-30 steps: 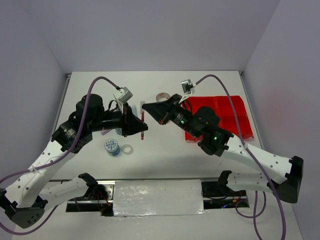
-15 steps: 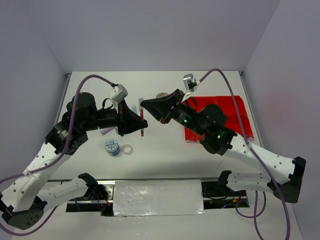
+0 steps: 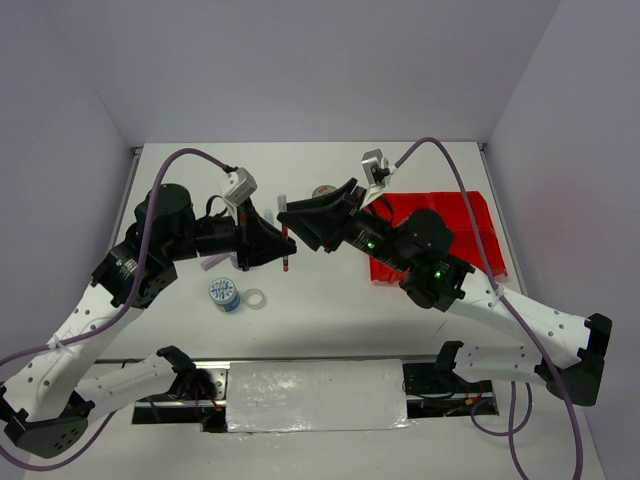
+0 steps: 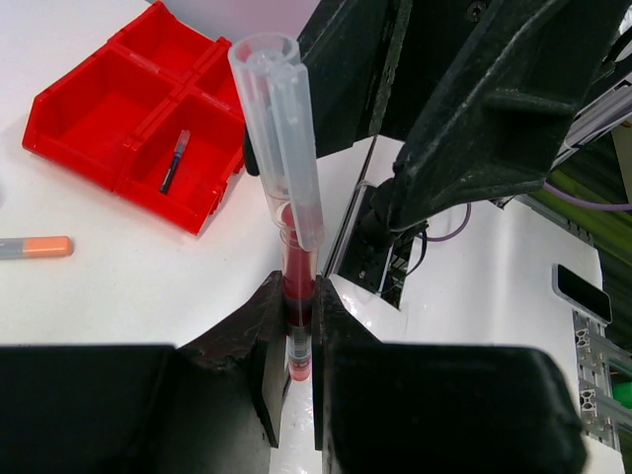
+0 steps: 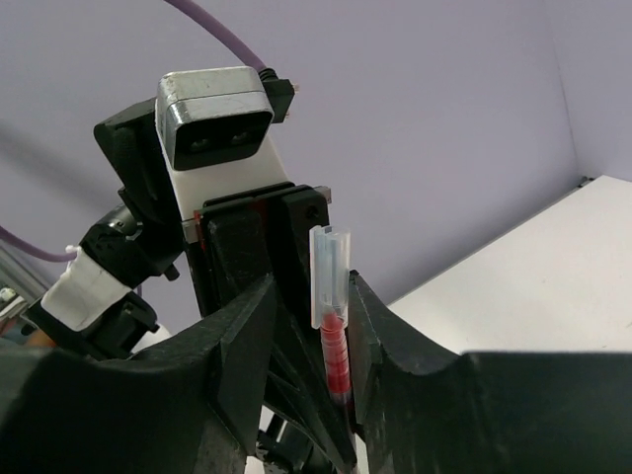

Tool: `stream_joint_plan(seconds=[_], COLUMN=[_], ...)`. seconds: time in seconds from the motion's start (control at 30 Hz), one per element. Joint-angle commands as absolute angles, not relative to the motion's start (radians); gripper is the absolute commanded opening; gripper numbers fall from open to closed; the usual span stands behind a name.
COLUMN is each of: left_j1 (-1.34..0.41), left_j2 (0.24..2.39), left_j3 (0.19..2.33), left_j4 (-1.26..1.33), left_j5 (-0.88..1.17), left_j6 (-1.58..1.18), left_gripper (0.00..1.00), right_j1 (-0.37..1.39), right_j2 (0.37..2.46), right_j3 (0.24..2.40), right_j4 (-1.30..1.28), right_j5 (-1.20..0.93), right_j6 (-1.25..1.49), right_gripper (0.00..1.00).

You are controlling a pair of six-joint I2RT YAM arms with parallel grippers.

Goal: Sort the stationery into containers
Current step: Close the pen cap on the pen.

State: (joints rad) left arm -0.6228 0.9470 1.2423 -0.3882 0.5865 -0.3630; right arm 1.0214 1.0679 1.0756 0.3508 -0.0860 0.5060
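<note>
Left claw (image 4: pixel 296 331) gripping one red pen (image 4: pixel 297 272), one bin (image 4: pixel 99 163)

Bright, even light falls from above; faint shadows on the table (image 3: pixel 330 310); my near fingers (image 4: pixel 118 395) look blurred.

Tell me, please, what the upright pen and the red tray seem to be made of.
The pen looks like plastic: its cap is clear and glossy, see-through to the translucent red barrel inside. The tray looks like opaque moulded plastic, bright red with a slight sheen on its thin walls and dividers. It is probably rigid, though the look alone cannot confirm that.
</note>
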Motion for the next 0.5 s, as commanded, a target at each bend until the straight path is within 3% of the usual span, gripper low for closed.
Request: stream_joint_plan(seconds=[0.0, 0.3, 0.47], left_j1=[-0.606, -0.606, -0.606], left_j2=[0.956, 0.953, 0.954], left_j3=[1.278, 1.272, 1.281], left_j4=[-0.293, -0.293, -0.298], left_j5=[0.479, 0.483, 0.479], left_j6=[-0.341, -0.344, -0.337], left_gripper=[0.00, 0.00, 0.00], right_j1=[1.072, 1.074, 1.072], right_j2=[1.037, 1.034, 1.029], right_j3=[1.095, 1.095, 1.082], right_j4=[0.348, 0.341, 0.330], right_j5=[-0.241, -0.226, -0.210], right_j6=[0.518, 0.514, 0.505], right_gripper=[0.42, 0.35, 0.47])
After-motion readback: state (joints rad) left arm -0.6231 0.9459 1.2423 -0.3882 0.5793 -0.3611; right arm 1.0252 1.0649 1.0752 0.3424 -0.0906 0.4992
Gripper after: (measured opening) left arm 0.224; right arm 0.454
